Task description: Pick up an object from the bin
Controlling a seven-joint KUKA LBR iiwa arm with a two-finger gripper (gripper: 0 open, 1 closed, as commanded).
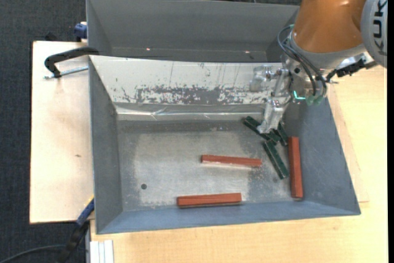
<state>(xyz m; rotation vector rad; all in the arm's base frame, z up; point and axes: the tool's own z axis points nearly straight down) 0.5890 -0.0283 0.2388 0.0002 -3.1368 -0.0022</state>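
Note:
My gripper [269,119] reaches down at the right side of the bin, its tip right at three dark green sticks. One green stick [263,130] lies slanted under the tip. Another green stick [277,162] runs from there toward the bin's front right. A red-brown bar [296,167] lies lengthwise along the right wall, just beside the green sticks. I cannot tell whether anything is gripped.
A second red-brown bar [231,161] lies flat near the middle of the floor. A third red-brown bar [209,200] rests along the front wall. The arm's orange cover hangs over the bin's back right corner.

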